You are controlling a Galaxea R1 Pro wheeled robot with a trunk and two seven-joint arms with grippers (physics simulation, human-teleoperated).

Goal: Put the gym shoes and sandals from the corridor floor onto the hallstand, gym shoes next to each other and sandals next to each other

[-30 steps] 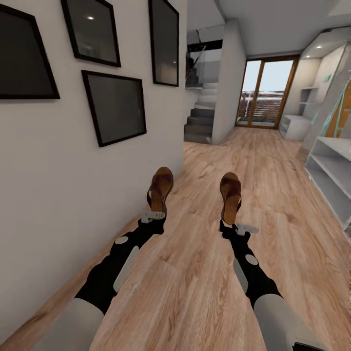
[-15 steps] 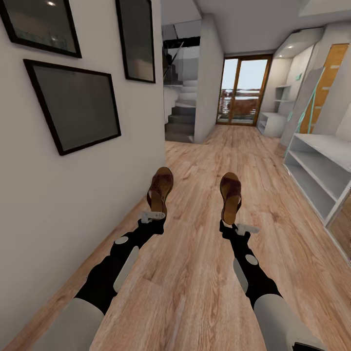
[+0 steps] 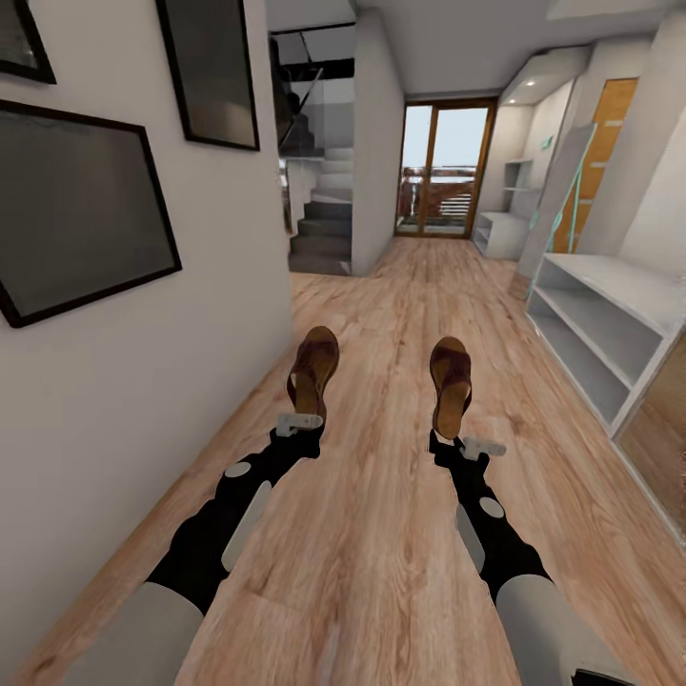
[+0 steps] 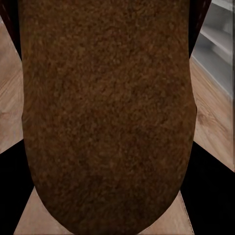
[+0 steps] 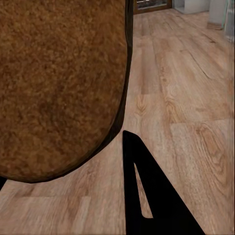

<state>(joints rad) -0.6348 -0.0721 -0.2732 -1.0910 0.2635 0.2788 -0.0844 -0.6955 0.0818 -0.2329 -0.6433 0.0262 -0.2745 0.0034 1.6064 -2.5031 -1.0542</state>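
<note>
Brown sandals (image 3: 313,373) (image 3: 450,383) apparently aloft; hallstand (image 3: 610,324) right.

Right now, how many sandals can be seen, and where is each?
2. One sandal is held out in the left gripper, near the wall; the other sandal is in the right gripper, above the corridor floor. No gym shoes are visible.

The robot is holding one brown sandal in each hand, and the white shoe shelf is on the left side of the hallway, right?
Almost. Each gripper, left and right, does hold a brown sandal, left sandal and right sandal. But the head view shows the white shoe shelf on the right side of the hallway. The left side is a wall with dark framed pictures.
</note>
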